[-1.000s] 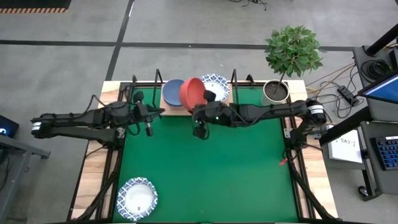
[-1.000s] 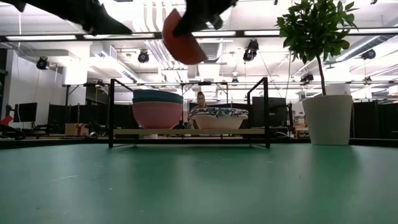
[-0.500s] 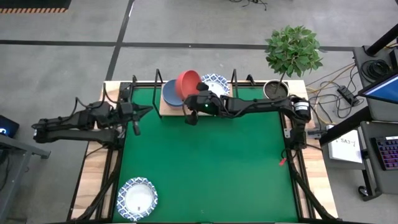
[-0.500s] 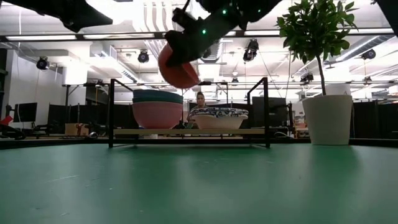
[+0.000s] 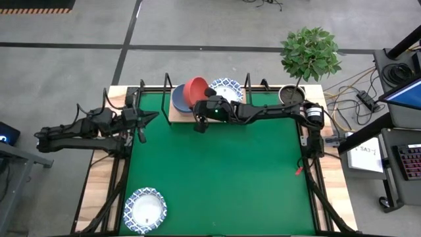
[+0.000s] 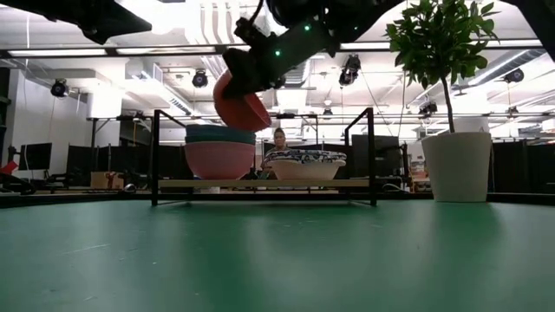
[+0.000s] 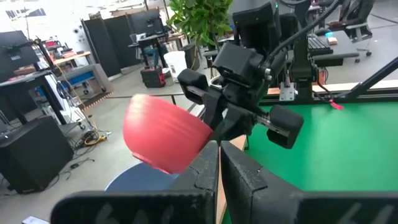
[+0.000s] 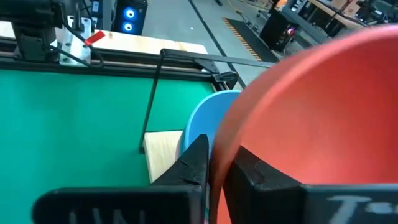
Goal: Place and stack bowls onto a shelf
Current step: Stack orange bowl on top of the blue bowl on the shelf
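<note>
Two stacks already sit on the shelf (image 5: 176, 115) at the mat's twelve o'clock edge: a pink bowl (image 6: 219, 159) under teal and grey-blue ones, and patterned white bowls (image 6: 303, 165) beside it. We see the right gripper (image 5: 201, 108) holding the red bowl (image 5: 195, 91) by its rim, tilted, just above the grey-blue bowl (image 5: 179, 99). The left gripper (image 5: 146, 118) waits at nine o'clock of the shelf, its fingers (image 7: 245, 180) nearly together and empty. One patterned bowl (image 5: 145, 209) lies apart at the mat's seven o'clock corner; we judge it, and the red one, are what remains. Black wire uprights (image 6: 155, 156) flank the shelf, so the descent has little side room, while the green mat (image 5: 217, 178) offers broad open space.
</note>
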